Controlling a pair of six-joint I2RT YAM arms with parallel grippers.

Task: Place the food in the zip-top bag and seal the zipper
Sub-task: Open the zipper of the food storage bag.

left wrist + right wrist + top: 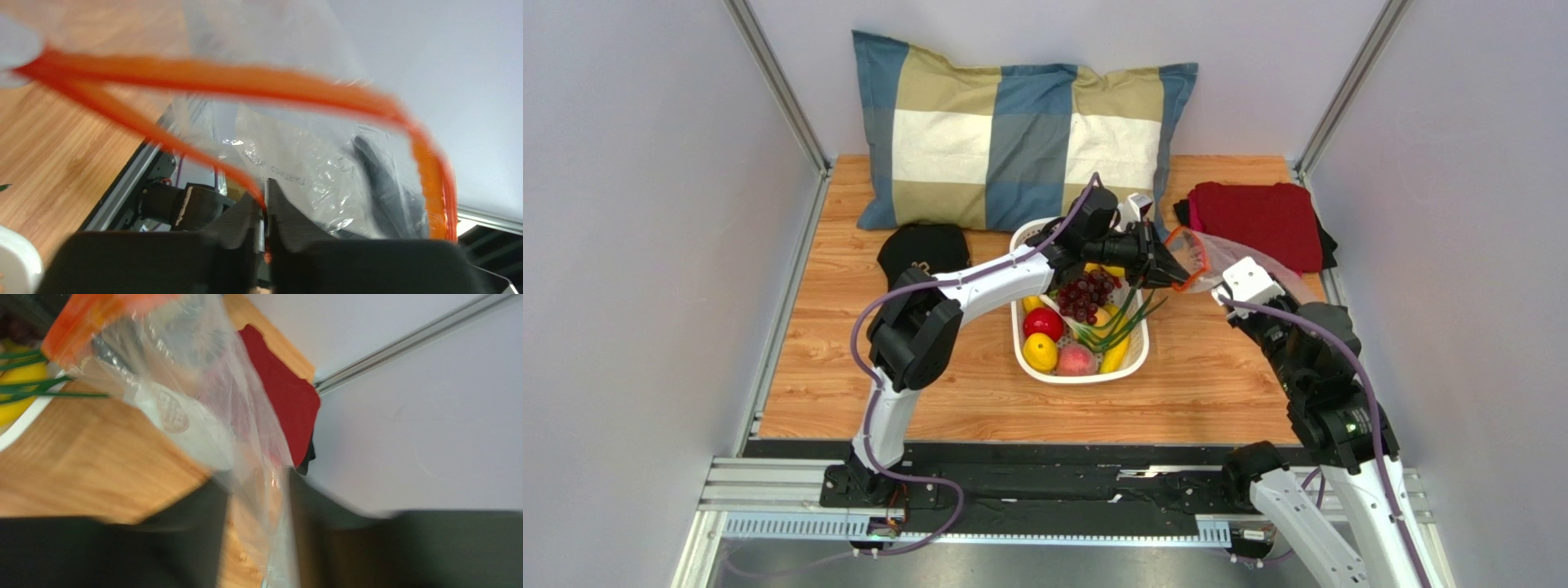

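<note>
Pinch on zipper (245,82) by left gripper (268,191), jaws nearly together. Film of zip-top bag (202,398) through right gripper (255,484), fingers slightly apart; hold not discernible, view blurred.

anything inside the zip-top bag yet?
No food shows through the clear zip-top bag; its zipper gapes open. Grapes sit in the basket. The bag's far end is hidden at the right gripper.

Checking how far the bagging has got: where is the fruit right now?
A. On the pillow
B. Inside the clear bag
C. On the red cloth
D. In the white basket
D: the grapes and red apple lie in the white basket, while the zip-top bag beside it shows no food inside.
</note>
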